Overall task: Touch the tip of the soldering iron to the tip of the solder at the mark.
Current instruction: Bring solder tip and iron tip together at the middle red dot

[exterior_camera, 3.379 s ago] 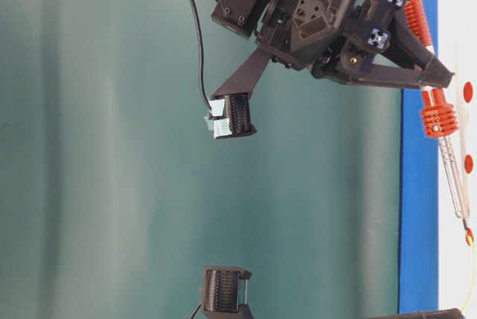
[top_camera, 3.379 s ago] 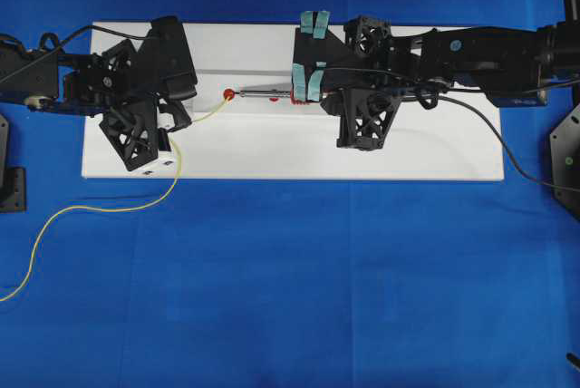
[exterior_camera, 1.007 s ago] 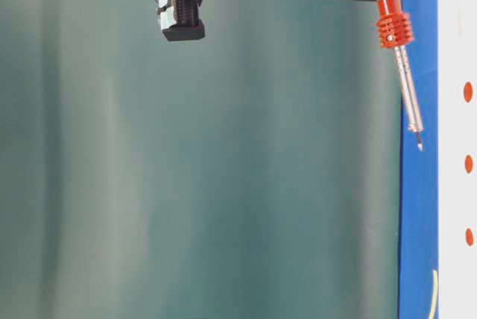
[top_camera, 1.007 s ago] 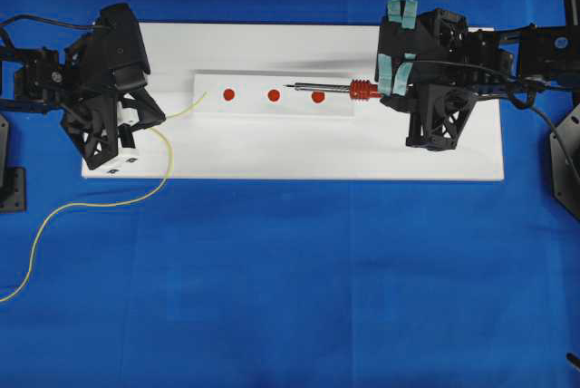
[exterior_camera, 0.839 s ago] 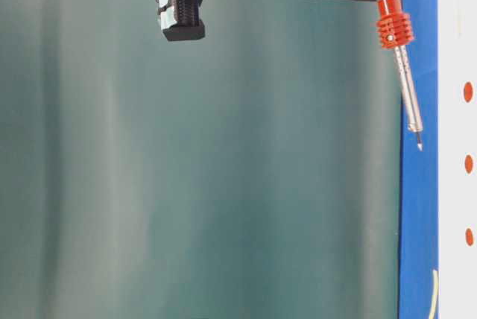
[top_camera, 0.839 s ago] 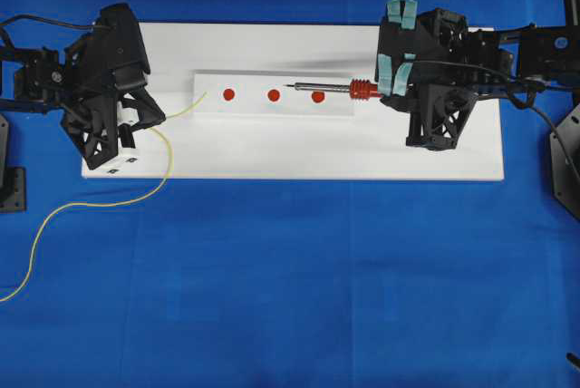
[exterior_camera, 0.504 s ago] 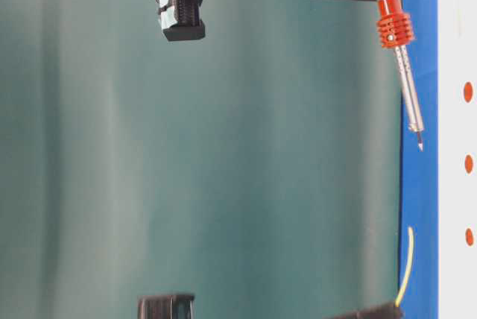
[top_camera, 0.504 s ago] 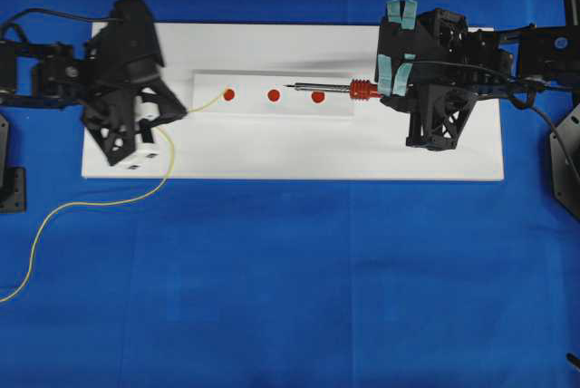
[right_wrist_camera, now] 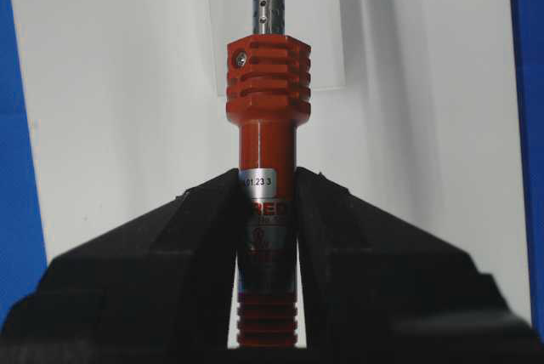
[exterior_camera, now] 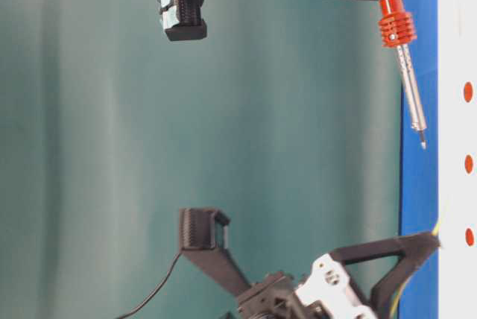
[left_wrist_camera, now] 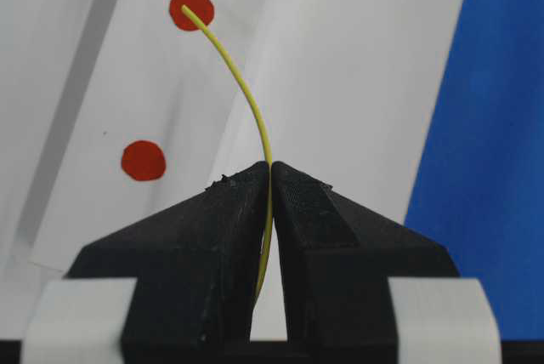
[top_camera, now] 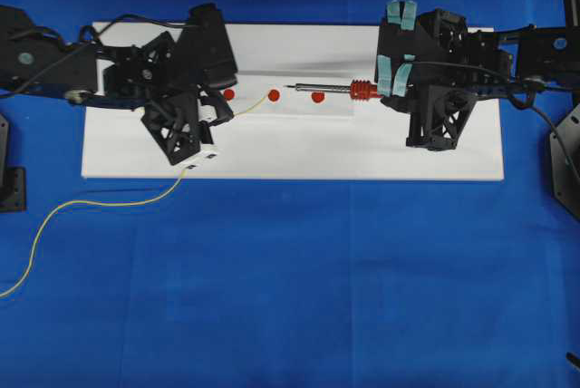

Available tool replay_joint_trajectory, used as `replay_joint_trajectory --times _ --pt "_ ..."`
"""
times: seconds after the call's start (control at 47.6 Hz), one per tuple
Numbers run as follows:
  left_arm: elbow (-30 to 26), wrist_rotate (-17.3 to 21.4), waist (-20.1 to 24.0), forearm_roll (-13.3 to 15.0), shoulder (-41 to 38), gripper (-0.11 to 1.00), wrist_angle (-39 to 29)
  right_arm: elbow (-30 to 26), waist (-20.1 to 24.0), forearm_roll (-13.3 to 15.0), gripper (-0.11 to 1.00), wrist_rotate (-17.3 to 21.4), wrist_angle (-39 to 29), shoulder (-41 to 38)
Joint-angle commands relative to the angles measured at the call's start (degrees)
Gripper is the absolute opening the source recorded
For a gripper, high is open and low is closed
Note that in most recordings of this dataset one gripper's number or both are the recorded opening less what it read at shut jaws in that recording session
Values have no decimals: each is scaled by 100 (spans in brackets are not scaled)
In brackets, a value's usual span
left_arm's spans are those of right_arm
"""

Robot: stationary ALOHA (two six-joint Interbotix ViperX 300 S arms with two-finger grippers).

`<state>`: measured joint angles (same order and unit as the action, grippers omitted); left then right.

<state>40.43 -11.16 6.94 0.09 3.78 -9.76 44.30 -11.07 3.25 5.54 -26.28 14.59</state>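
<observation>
- Left tool is shut tight on the solder. Its two black fingers pinch the thin yellow wire between them.
- Past the fingers, the solder curves up, and its bare end sits over the far red dot in the left wrist view. I cannot tell if the end touches the dot.
- Seen from above, the solder end is just beside the middle red dot on the white board, on its left.
- Behind the left tool, the rest of the wire trails off the white board and lies in a long loop on the blue counter.
- Right tool is shut on the soldering iron. It grips the orange-red handle from both sides.
- Held out from the right tool, the iron points left along the white board, toward the solder.
- Its dark tip is near the middle red dot, on the right of it, and apart from the solder end.
- From the side, the tip hangs in the air, off the board.
</observation>
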Motion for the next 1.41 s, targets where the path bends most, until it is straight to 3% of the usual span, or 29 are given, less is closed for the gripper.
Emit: replay_joint_trajectory --times 0.0,1.385 --pt "-141 9 -9 -9 -26 3 26 -53 9 9 6 0 44 35" --pt "-158 0 -18 -9 -220 3 26 -448 18 9 6 -9 185 -853"
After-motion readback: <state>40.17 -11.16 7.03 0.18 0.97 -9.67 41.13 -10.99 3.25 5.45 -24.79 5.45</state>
